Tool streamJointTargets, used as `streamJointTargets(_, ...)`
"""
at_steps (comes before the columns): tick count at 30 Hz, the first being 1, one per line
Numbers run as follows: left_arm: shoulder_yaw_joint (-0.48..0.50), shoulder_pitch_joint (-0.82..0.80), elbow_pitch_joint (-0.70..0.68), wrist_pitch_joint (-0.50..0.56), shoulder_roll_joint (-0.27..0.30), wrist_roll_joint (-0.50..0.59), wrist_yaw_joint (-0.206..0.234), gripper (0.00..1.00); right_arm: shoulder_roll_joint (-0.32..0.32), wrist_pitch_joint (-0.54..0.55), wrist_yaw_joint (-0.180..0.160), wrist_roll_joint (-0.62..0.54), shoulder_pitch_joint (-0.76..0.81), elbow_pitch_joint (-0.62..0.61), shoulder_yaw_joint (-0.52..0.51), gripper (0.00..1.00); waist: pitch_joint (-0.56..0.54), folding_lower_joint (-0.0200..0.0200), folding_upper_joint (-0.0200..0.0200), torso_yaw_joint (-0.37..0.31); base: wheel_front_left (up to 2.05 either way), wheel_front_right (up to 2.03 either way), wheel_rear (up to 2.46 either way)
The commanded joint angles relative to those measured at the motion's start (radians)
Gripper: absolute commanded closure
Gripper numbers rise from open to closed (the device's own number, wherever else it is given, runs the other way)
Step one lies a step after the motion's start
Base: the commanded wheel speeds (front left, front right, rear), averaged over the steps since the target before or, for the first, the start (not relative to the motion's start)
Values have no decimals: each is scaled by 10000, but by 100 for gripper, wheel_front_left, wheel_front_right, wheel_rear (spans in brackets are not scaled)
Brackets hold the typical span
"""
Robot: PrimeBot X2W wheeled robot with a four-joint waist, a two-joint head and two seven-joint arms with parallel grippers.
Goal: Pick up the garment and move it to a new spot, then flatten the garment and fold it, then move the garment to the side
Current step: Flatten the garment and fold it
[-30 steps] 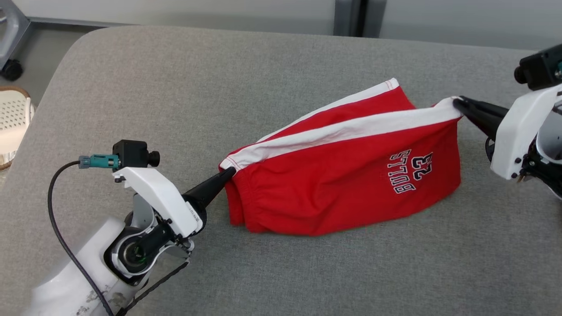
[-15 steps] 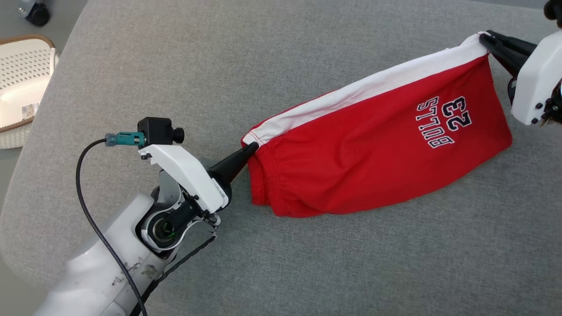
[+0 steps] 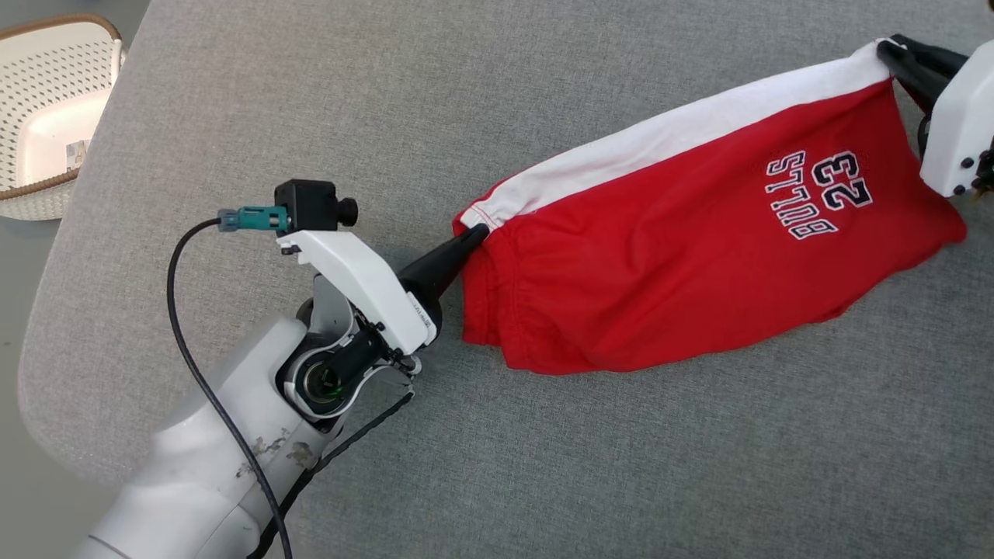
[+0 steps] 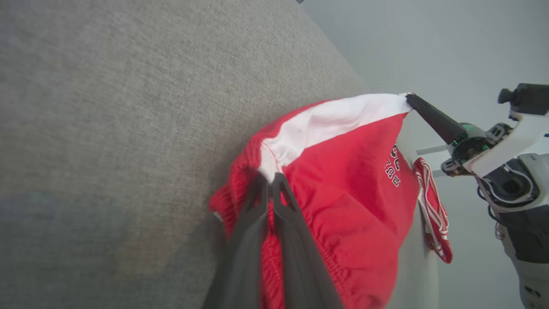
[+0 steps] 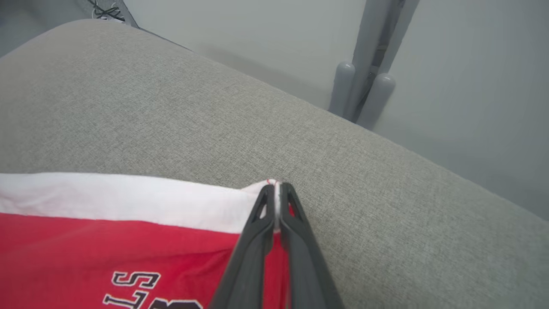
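A red garment [image 3: 699,264], a pair of sports shorts with a white band [image 3: 683,132] along its top edge and the lettering [image 3: 815,194] "BULLS 23", hangs stretched between two robot arms over a grey fabric-covered bench [image 3: 543,466]. It spans from the middle of the bench to the far right. Its top edge is lifted and its lower edge rests on the bench.

The left gripper [image 3: 475,231] has its fingers closed tight on the left end of the white band, at the gathered waist end. The right gripper [image 3: 889,46] has its fingers pinched on the band's right end, with only a sliver of cloth between them.

A second ago a rear layer of cloth with its own white stripe stood up behind the front one. Now a single white band runs straight between the two grips, so the garment appears pulled taut. The whole view has also shifted, which is the head camera moving, so how far the garment has travelled across the bench cannot be told. This looks like the carry-and-spread stage, with the flattening, the fold and the move aside yet to come.

The right arm is cut off at the picture's right edge, and its white housing hides part of the garment's right side. A white basket [image 3: 46,116] is cropped at the far left. In the left wrist view a small red striped item [image 4: 433,210] shows past the bench edge, but what it is cannot be made out.
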Motion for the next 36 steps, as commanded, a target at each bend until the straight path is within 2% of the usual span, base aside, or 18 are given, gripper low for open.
streamJointTargets(1,17,-187,82,-73,48,68,-70,56,-22,-73,0,58,-95,135,4,0,4,0,0,9,0,0,0)
streamJointTargets(2,26,-188,164,-159,14,104,-67,37,-8,-101,0,92,-116,251,55,0,4,0,0,11,0,0,0)
streamJointTargets(3,29,-211,244,-215,-28,154,-61,0,22,-102,0,134,-134,352,105,0,-5,0,0,4,0,0,0)
streamJointTargets(10,41,-226,707,-553,-84,344,-98,0,30,-688,0,279,-39,902,184,0,-361,0,0,-127,0,0,0)
streamJointTargets(14,158,-195,757,-1314,108,742,-106,0,71,-1438,0,224,210,1031,141,0,-784,0,0,-275,0,0,0)
streamJointTargets(17,294,162,779,-1928,308,1008,129,0,266,-2372,0,311,604,982,-84,0,-1381,0,0,-513,0,0,0)
streamJointTargets(21,361,360,636,-3019,754,1729,663,0,533,-3305,0,78,1208,784,-279,0,-2009,0,0,-867,0,0,0)
streamJointTargets(25,407,669,317,-4281,1164,2838,1396,0,829,-4323,0,-602,1838,617,-595,0,-2550,0,0,-1235,0,0,0)
streamJointTargets(27,533,870,24,-4523,1344,3564,1816,0,1008,-4825,0,-1074,2140,564,-898,0,-2790,0,0,-1432,0,0,0)
streamJointTargets(29,786,1158,-371,-4588,1413,4421,2230,0,1088,-5183,-2,-2040,2433,520,-1013,0,-2995,0,0,-1602,0,0,0)
streamJointTargets(30,786,1158,-371,-4588,1413,4421,2230,0,1088,-5183,-2,-2040,2433,520,-1013,0,-2995,0,0,-1602,0,0,0)
streamJointTargets(33,1764,2021,-1185,-4592,1304,5882,2727,0,1550,-5521,0,-3078,3049,338,-1681,0,-3255,0,0,-1831,0,0,0)
streamJointTargets(36,2673,2972,-1877,-4596,1134,7297,3015,0,2052,-5692,-2,-4038,3754,-51,-2617,0,-3450,0,0,-2079,0,0,0)
